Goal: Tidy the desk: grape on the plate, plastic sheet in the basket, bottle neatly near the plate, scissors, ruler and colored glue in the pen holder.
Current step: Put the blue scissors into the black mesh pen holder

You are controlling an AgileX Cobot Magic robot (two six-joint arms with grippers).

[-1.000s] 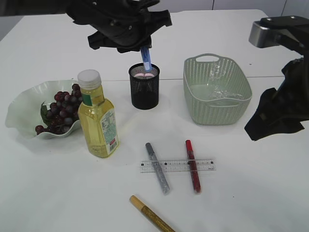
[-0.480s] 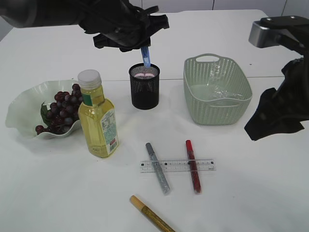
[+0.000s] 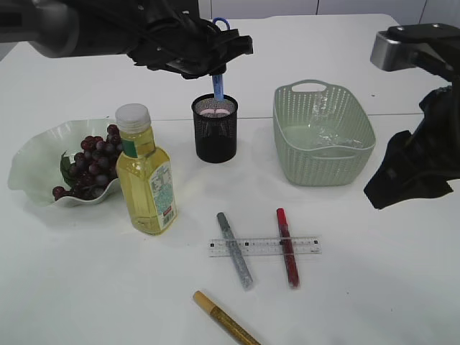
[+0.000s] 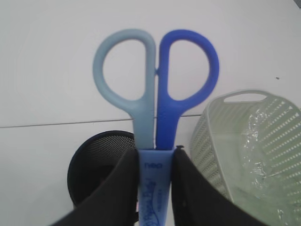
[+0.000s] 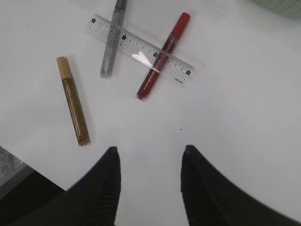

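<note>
Your left gripper (image 4: 155, 188) was clamped on the sheathed scissors (image 4: 155, 108), long axis vertical, tip directly above the pen holder (image 3: 214, 128); your right gripper (image 5: 149, 188) was open, empty.

Seen from above: white tabletop (image 5: 244, 117) with a clear ruler (image 5: 141, 51) lying slantwise toward 12 o'clock. Crossed by a silver glitter glue pen (image 5: 112, 40) at its 10 o'clock end and a red glitter glue pen (image 5: 163, 55) nearer the middle. Gold glitter glue pen (image 5: 73, 100) alone at 9 o'clock, apart from the ruler. Right pincer (image 5: 149, 186) at 6 o'clock, black fingers (image 5: 104, 188) spread, nothing between them.
</note>
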